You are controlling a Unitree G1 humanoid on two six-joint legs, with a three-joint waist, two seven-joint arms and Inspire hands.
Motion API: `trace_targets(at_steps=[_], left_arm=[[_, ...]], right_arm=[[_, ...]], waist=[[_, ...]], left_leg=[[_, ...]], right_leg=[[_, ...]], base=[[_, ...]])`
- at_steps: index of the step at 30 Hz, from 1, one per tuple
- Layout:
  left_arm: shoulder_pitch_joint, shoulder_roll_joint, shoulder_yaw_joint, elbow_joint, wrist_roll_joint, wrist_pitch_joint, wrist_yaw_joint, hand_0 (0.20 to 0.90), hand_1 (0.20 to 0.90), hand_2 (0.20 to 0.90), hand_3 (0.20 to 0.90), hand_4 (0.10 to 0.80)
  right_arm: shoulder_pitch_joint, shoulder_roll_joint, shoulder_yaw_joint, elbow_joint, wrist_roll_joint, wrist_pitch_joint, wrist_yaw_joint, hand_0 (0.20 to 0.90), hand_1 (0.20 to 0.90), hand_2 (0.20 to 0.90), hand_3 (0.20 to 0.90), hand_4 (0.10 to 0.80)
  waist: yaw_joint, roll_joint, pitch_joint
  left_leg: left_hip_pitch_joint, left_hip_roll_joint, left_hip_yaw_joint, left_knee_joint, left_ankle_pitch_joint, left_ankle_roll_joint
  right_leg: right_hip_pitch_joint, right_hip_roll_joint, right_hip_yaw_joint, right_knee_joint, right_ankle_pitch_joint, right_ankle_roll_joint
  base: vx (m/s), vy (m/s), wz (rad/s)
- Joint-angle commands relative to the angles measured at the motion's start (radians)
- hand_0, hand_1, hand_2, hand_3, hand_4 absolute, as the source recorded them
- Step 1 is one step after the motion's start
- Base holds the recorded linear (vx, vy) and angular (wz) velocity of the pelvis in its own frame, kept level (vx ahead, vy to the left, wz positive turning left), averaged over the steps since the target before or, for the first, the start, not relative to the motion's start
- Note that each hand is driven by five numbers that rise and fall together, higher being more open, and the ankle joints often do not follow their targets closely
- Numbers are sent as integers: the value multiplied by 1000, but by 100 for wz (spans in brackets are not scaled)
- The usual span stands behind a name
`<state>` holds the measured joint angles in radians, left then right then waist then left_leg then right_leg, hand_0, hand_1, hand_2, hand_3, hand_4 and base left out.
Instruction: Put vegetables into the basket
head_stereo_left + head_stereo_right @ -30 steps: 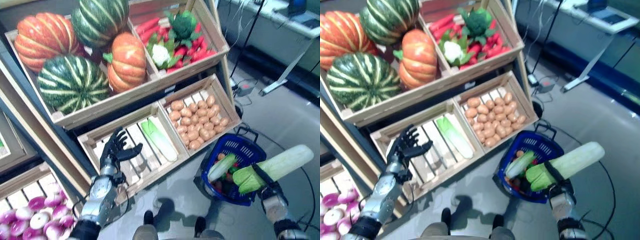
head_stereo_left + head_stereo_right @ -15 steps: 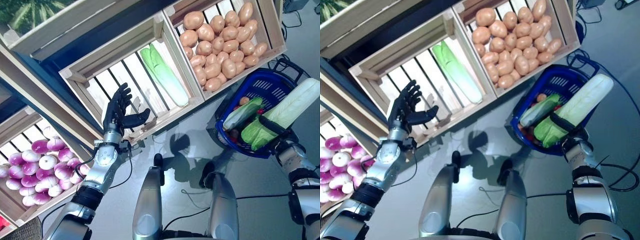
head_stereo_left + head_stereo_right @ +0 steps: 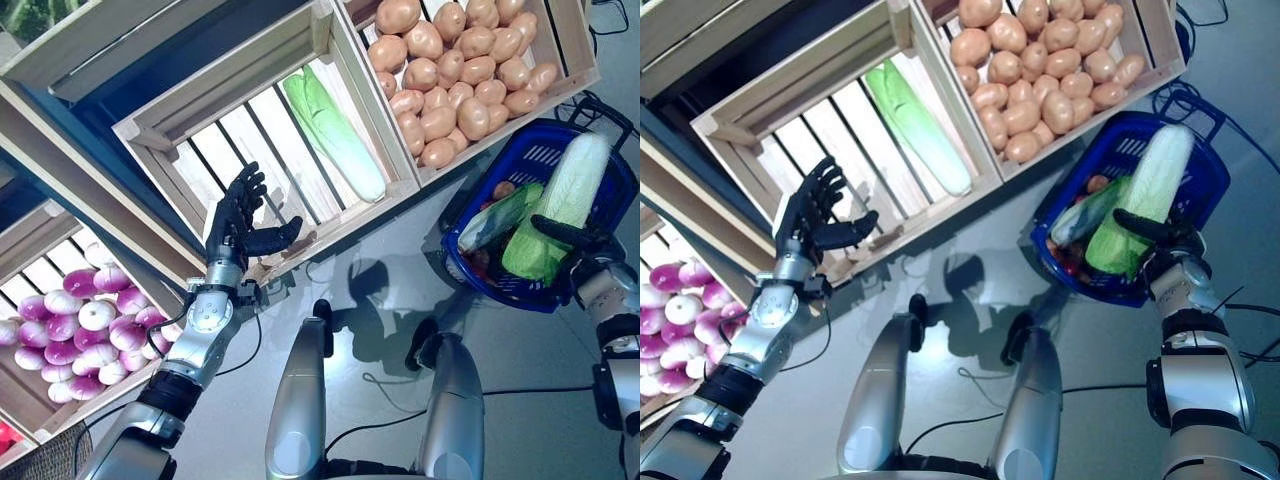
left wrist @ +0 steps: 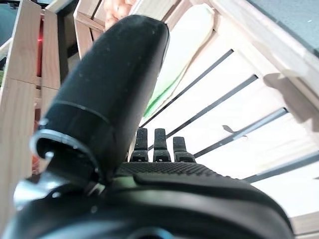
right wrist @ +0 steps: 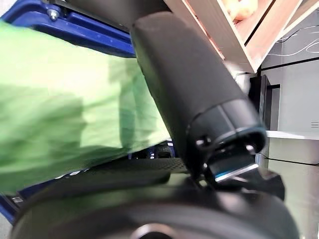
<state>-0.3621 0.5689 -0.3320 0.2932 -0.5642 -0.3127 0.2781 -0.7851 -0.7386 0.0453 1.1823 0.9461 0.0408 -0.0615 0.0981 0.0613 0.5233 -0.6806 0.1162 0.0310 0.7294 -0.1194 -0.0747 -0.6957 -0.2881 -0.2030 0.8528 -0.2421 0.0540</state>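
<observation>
The blue plastic basket (image 3: pixel 535 158) stands on the floor at the right, below the potato crate. It holds a long green cabbage (image 3: pixel 495 215) and small red and orange vegetables. My right hand (image 3: pixel 585 262) is opening on a second long pale cabbage (image 3: pixel 560 200), its thumb across the leafy end. That cabbage lies over the basket, its white end toward the far rim; it shows green in the right wrist view (image 5: pixel 60 129). My left hand (image 3: pixel 238 225) is open, fingers straight, at the front edge of a slatted crate (image 3: pixel 215 165).
A further long cabbage (image 3: pixel 335 135) lies in the slatted crate to the right of my left hand. The potato crate (image 3: pixel 470 90) sits just behind the basket. A lower crate of purple-white bulbs (image 3: pixel 75 335) is at the left. Grey floor lies in front.
The camera tipped down toward the floor. My right hand swung the cabbage from beside the basket to over it, its white end now pointing at the far rim. The left hand moved down.
</observation>
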Motion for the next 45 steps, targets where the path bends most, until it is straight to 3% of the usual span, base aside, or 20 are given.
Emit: trace_targets(at_steps=[1,10,12,15,16,21,28,31,36,41,45], left_arm=[[-32,43,42,-102,5,-133,5,900,900,900,900,800],[-62,83,52,-95,127,-173,98,900,900,900,900,800],[-85,100,63,-92,169,-159,130,900,900,900,900,800],[-161,168,72,-53,327,-55,181,900,900,900,900,800],[-226,226,53,-6,456,-6,229,900,900,900,900,800],[-435,355,-76,167,638,61,305,900,900,900,900,800],[-547,387,-188,296,758,91,312,900,900,900,900,800],[-603,383,-263,350,913,102,315,900,900,900,900,800],[-710,402,-411,386,1016,148,334,900,900,900,900,800],[-757,403,-496,452,1052,201,316,900,900,900,900,800],[-757,394,-511,500,1079,227,296,900,900,900,900,800]], right_arm=[[-40,-110,-31,-12,-2,-49,-16,900,900,900,900,800],[-27,-107,-25,-6,4,-35,18,900,900,900,900,800],[-25,-102,-23,-2,6,-36,23,900,900,900,900,800],[-34,-100,-11,21,-2,-26,43,900,900,900,900,800],[-51,-107,4,33,-4,-14,51,900,900,900,900,800],[-100,-122,65,64,-55,5,95,900,900,900,900,800],[-112,-108,125,18,18,-31,138,900,900,900,900,800],[-117,-87,129,-13,58,-106,135,900,900,900,900,800],[-104,-52,149,-132,60,-256,142,900,900,900,900,800],[-21,-7,164,-291,64,-370,152,900,900,900,900,800],[13,9,152,-376,88,-433,146,900,900,900,900,800]], waist=[[-4,2,-20],[-10,-5,-24],[-12,-7,-26],[-20,-6,-33],[-30,-4,-36],[-64,0,-44],[-97,3,-44],[-114,7,-38],[-147,13,-26],[-178,6,-6],[-195,8,-3]], left_leg=[[38,-2,-5,65,-86,24],[85,9,11,18,-70,19],[92,12,14,11,-67,16],[107,20,23,-6,-61,10],[111,26,30,-15,-56,6],[110,44,53,-31,-45,-6],[99,55,73,-39,-44,-13],[97,59,83,-49,-44,-19],[72,65,96,-41,-51,-26],[55,72,106,-40,-57,-31],[32,74,115,-33,-63,-39]], right_leg=[[87,-16,-20,-9,38,-35],[122,-11,-21,-43,50,-31],[126,-10,-19,-48,51,-29],[132,-10,-15,-52,52,-26],[130,-7,-9,-56,53,-25],[110,1,15,-61,57,-18],[79,17,50,-74,66,-11],[66,23,66,-85,72,-1],[34,30,97,-97,83,12],[12,40,118,-114,95,26],[-12,42,132,-125,101,35]], base=[[37,11,0],[6,5,0],[16,20,-1],[28,66,-1],[8,81,-1],[0,108,-8],[-13,83,-13],[-32,81,-16],[-39,86,-10],[-33,74,-6],[-17,72,-10]])
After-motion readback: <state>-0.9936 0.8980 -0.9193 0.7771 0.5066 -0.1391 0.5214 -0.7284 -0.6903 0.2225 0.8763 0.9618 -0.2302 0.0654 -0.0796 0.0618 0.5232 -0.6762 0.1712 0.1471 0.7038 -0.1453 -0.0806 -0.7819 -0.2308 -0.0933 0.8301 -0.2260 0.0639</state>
